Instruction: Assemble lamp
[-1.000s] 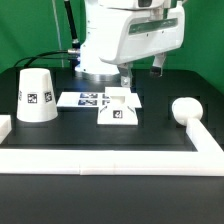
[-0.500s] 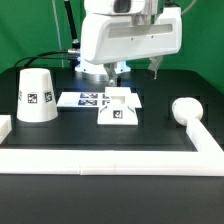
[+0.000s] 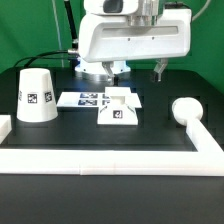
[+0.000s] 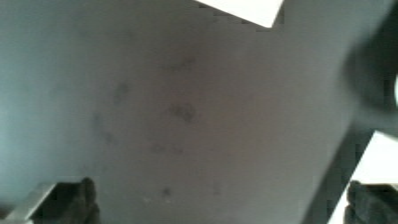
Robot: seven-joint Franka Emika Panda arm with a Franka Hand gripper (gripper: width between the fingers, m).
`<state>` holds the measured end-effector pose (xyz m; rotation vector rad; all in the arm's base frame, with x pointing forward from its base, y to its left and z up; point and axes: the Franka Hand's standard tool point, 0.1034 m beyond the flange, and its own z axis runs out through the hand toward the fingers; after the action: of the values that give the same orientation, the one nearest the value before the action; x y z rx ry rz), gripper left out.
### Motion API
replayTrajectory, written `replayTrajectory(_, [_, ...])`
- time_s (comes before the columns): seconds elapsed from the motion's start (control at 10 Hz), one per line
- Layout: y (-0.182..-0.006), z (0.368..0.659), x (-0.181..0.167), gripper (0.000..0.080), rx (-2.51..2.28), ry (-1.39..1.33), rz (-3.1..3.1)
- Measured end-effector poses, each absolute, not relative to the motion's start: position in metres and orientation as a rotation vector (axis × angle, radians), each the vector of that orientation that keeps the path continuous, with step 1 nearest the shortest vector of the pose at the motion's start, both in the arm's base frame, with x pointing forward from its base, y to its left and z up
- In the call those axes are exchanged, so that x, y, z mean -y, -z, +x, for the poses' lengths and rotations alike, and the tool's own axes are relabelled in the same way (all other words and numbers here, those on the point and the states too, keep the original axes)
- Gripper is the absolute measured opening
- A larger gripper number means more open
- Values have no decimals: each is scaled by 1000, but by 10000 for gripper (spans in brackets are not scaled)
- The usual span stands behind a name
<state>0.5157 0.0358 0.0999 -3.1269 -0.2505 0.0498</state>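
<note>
The shade stands upright on the black table at the exterior view's left. Just beside it lies the marker board, with the base at the board's right end. The gripper hangs above and behind the base. Its fingers are spread wide, with only bare table between them. The bulb lies at the far right, well apart from the base.
</note>
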Motion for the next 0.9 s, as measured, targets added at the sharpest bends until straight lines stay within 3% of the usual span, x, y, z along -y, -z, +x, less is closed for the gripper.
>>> replayTrajectory(0.5, [-84,475,-28,700,196,-86,-3133])
replayTrajectory(0.9, [-82,471,-26,700,203,-94,-3133])
